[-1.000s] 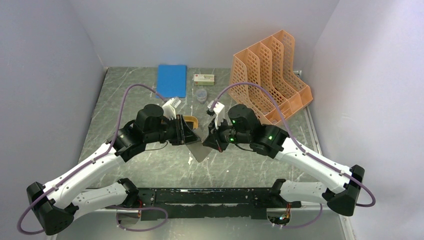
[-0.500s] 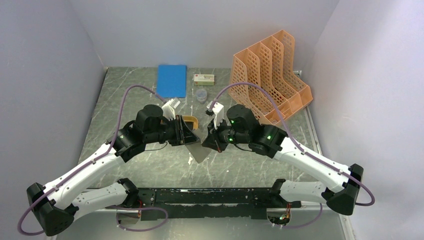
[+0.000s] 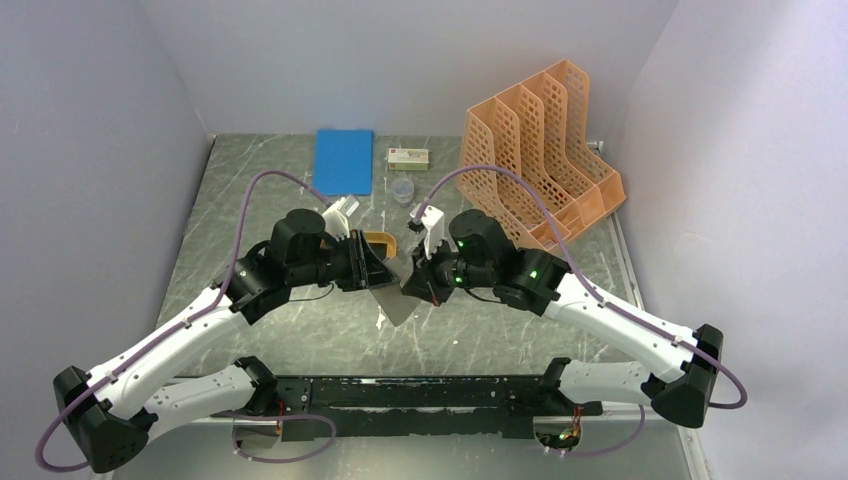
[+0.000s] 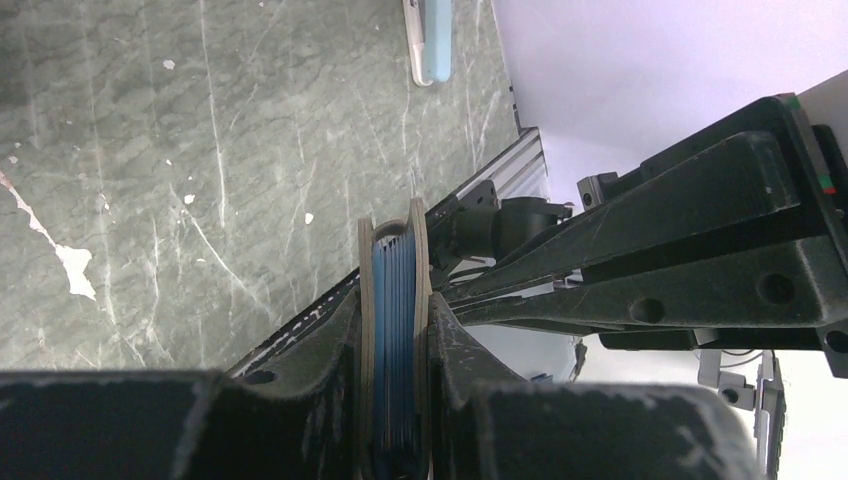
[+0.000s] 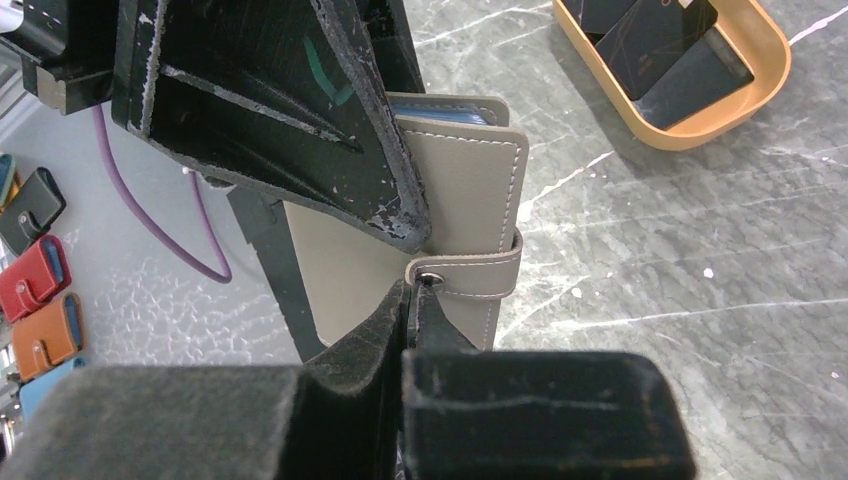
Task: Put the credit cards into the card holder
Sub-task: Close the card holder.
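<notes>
The card holder (image 3: 400, 300), a grey-brown sleeve, is held upright above the table between both arms. My left gripper (image 3: 383, 275) is shut on it. In the left wrist view the card holder (image 4: 395, 330) shows edge-on between the fingers, with blue leaves inside. In the right wrist view its grey face (image 5: 470, 190) has a snap strap (image 5: 470, 275). My right gripper (image 5: 415, 290) is shut, with its tips pinching the snap end of the strap. Dark credit cards (image 5: 650, 40) lie in the orange oval tray (image 5: 700, 135), which also shows in the top view (image 3: 381, 240).
A blue notebook (image 3: 343, 161), a small box (image 3: 408, 156) and a clear cup (image 3: 402, 190) sit at the back. An orange file rack (image 3: 540, 145) stands at the back right. Walls close in the table on three sides.
My right gripper has edged a little left, closer against the card holder. The left arm and the holder have hardly moved.
</notes>
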You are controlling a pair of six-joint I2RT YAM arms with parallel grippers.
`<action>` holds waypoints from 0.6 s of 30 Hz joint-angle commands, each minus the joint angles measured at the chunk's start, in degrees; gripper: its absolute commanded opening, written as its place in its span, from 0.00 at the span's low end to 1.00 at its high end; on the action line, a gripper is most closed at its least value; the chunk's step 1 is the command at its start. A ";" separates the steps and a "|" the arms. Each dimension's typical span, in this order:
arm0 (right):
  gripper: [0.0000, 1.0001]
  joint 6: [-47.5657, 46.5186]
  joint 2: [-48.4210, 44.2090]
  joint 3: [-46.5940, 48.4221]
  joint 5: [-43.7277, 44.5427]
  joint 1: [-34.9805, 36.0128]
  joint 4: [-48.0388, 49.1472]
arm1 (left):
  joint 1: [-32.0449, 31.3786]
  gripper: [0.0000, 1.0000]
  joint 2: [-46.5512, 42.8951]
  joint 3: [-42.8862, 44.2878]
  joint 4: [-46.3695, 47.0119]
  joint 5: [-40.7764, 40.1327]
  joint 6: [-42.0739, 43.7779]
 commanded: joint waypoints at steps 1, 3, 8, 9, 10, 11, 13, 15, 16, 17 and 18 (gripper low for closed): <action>0.00 0.77 3.32 -0.38 -0.75 1.71 3.55 | -1.39 0.05 -2.07 2.55 19.79 12.19 -6.96; 0.00 0.78 3.30 -0.38 -0.68 1.73 3.51 | -1.39 0.05 -2.07 2.55 19.76 12.26 -6.92; 0.00 -0.01 0.70 -0.52 0.07 1.80 2.89 | -1.39 0.05 -2.59 3.81 13.11 7.77 -3.08; 0.00 -0.14 -0.31 -0.62 0.02 1.77 2.75 | -1.39 0.05 -2.86 3.94 10.64 6.34 -1.58; 0.03 -0.29 -1.32 -0.53 -0.21 1.74 2.41 | -1.39 0.05 -3.20 3.93 8.86 4.77 -0.59; 0.09 -0.56 -2.11 -0.29 -0.57 1.78 1.87 | -1.39 0.05 -3.40 3.93 7.30 3.29 0.41; 0.24 -0.89 -3.28 0.55 -1.34 1.78 0.60 | -1.39 0.05 -3.72 3.47 5.57 0.94 1.31; 0.33 -0.59 -4.26 0.93 -3.08 1.81 0.29 | -1.39 0.05 -3.69 2.71 5.65 -0.04 1.34; 0.36 -0.19 -4.74 0.87 -4.42 1.81 0.67 | -1.39 0.05 -3.47 2.32 6.20 -0.02 1.25; 0.40 0.14 -5.04 0.85 -6.27 1.77 0.98 | -1.39 0.05 -3.27 2.07 6.51 -0.04 1.11; 0.43 0.48 -5.19 0.91 -7.97 1.82 1.24 | -1.39 0.05 -3.01 1.88 6.69 -0.15 1.06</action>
